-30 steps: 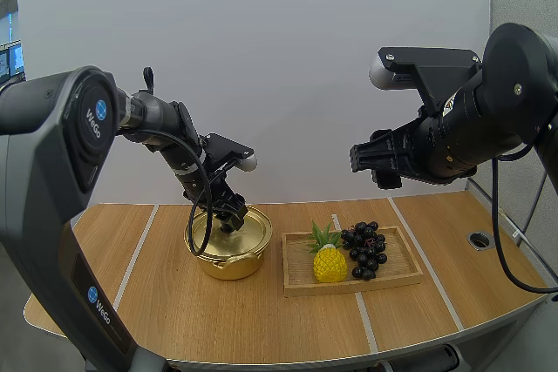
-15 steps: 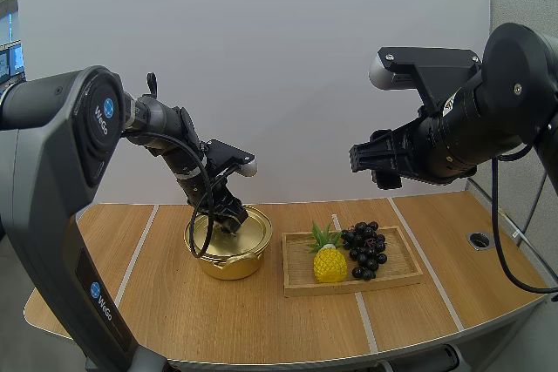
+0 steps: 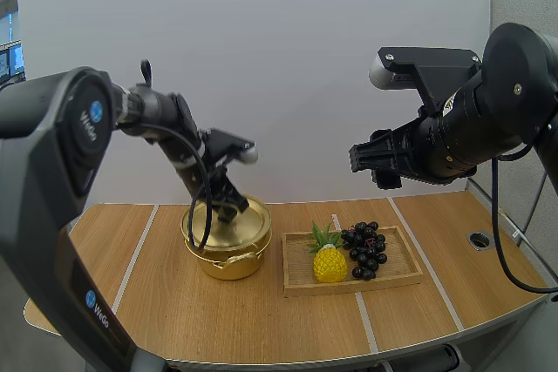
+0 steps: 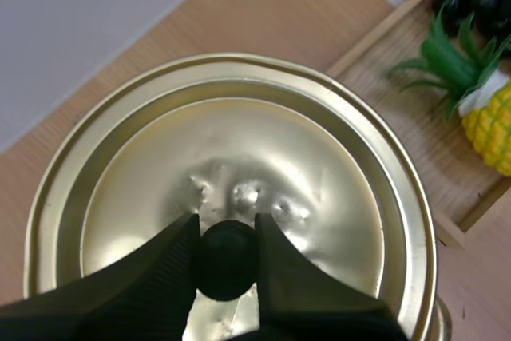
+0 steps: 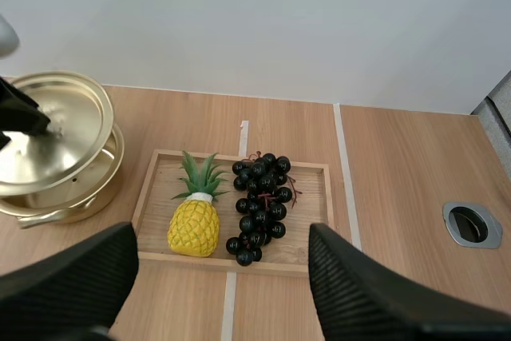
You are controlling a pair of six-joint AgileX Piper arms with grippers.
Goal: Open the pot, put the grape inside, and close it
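Note:
The gold pot (image 3: pixel 234 264) stands left of centre on the table. Its gold lid (image 3: pixel 216 226) is tilted and raised just above the rim. My left gripper (image 3: pixel 228 202) is shut on the lid's black knob (image 4: pixel 227 259), which its two fingertips pinch, with the lid (image 4: pixel 263 173) spread out beneath. A bunch of dark grapes (image 3: pixel 366 248) lies in the right half of the wooden tray (image 3: pixel 392 278). My right gripper (image 3: pixel 377 163) hangs open high above the tray. From it I look down on the grapes (image 5: pixel 262 207), the pot (image 5: pixel 76 197) and the lifted lid (image 5: pixel 56 129).
A yellow toy pineapple (image 3: pixel 330 260) lies in the tray's left half, beside the grapes and near the pot. A round metal-ringed hole (image 3: pixel 479 239) is set in the tabletop at the far right. Bare wood stretches in front of the pot and tray.
My left gripper has closed on the knob and lifted the lid, which now tilts above the pot's rim. The right arm has not moved.

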